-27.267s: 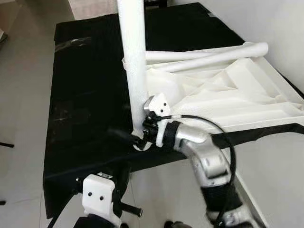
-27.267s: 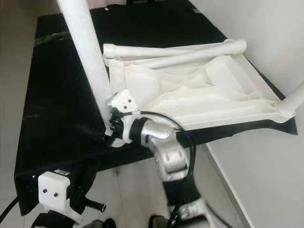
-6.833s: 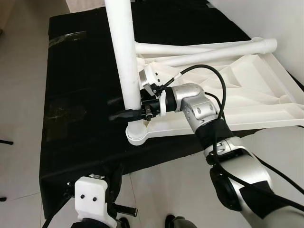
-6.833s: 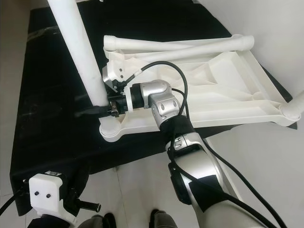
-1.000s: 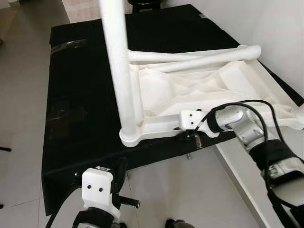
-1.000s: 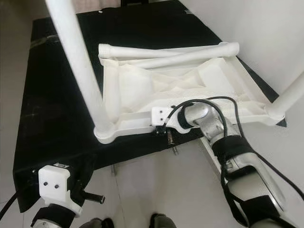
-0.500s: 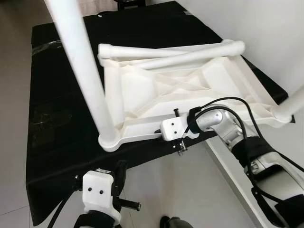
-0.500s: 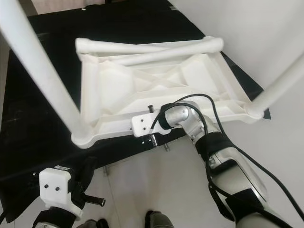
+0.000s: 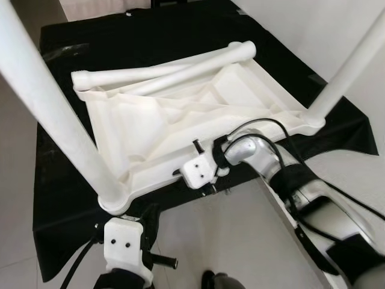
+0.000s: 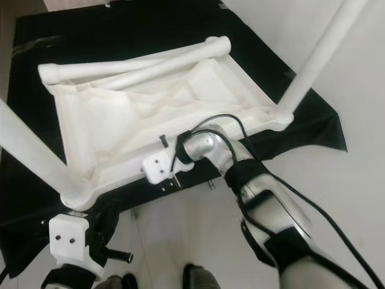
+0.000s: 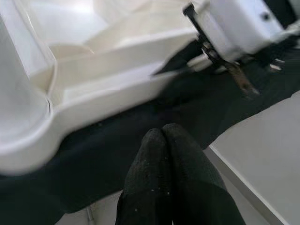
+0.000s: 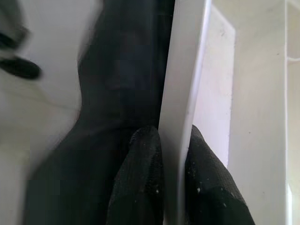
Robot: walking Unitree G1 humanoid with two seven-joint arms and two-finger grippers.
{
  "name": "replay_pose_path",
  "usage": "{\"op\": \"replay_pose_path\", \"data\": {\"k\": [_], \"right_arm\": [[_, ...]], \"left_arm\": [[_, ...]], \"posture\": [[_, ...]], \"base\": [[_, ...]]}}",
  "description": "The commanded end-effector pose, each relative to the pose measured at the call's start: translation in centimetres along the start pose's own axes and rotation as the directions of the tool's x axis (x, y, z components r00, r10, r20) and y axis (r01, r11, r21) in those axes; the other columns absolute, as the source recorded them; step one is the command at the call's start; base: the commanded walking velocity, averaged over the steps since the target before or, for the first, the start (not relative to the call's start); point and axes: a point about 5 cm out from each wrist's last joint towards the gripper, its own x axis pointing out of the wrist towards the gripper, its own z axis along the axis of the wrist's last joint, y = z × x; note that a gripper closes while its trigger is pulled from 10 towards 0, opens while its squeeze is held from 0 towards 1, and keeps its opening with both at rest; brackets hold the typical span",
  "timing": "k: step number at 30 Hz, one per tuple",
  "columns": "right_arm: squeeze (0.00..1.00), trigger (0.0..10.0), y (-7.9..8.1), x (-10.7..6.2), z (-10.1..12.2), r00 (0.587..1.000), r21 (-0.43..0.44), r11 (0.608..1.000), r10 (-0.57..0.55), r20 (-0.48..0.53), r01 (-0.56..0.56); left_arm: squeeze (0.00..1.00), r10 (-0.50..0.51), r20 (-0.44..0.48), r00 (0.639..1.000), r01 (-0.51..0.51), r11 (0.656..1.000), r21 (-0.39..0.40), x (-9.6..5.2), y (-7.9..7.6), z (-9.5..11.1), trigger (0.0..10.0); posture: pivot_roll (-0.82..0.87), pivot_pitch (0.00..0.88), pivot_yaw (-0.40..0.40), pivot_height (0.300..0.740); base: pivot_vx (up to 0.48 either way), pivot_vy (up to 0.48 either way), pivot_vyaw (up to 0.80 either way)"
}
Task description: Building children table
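Observation:
A white children's tabletop [image 9: 180, 114] lies upside down on a black-covered table [image 9: 138, 36]. One white leg [image 9: 48, 114] stands upright in its near left corner socket. Another leg [image 9: 352, 60] stands in the right corner. Two loose legs [image 9: 162, 65] lie along the far rim. My right gripper [image 12: 171, 136] is shut on the tabletop's near rim [image 12: 183, 70], about midway along that rim [image 9: 156, 174]. My left gripper [image 11: 163, 133] hangs low in front of the black table, shut with nothing in it.
The black table's front edge [image 9: 78, 241] lies just under the tabletop's near left corner. A white wall [image 9: 313, 24] runs along the right side. Pale tiled floor [image 9: 240, 241] lies between me and the table.
The head view has shifted only a little. The tabletop has slid and turned with my right gripper at its near rim, so its near left corner now sits closer to the black table's front edge.

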Motion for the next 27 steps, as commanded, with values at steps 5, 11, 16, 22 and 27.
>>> {"op": "replay_pose_path", "data": {"k": [5,11,16,22,27], "right_arm": [[0.0,10.0,-5.4,-3.0,0.2,0.961,-0.187,0.957,-0.246,-0.128,0.22],[1.0,10.0,-5.3,-4.8,-1.8,0.934,-0.168,0.96,-0.259,-0.246,0.222],[0.98,10.0,-5.5,-5.7,-2.7,0.901,-0.199,0.94,-0.327,-0.287,0.278],[0.96,10.0,-5.5,-7.3,-4.0,0.855,-0.212,0.921,-0.383,-0.349,0.326],[0.94,10.0,-5.2,-8.3,-4.4,0.866,-0.13,0.926,-0.377,-0.329,0.354]], "left_arm": [[0.0,0.004,-0.008,1.0,-0.004,1.0,-0.005,-0.4,-0.4,0.1,10.0],[0.0,0.006,-0.006,1.0,-0.006,1.0,-0.008,-0.4,-0.4,0.1,10.0],[0.0,0.002,-0.007,1.0,-0.002,1.0,-0.011,-0.3,-0.4,0.1,10.0],[0.0,-0.002,-0.008,1.0,0.002,1.0,-0.01,-0.3,-0.3,0.1,10.0],[0.0,0.0,-0.007,1.0,0.0,1.0,-0.01,-0.2,-0.3,0.1,10.0]], "posture": [[0.01,0.229,-0.052,0.74],[0.0,0.233,-0.047,0.74],[-0.01,0.232,-0.038,0.74],[-0.01,0.229,-0.034,0.74],[-0.01,0.227,-0.037,0.74]], "base": [[0.0,0.0,0.0],[0.0,0.0,0.0],[0.0,0.0,0.0],[0.0,0.0,0.0],[0.0,0.0,0.0]]}}
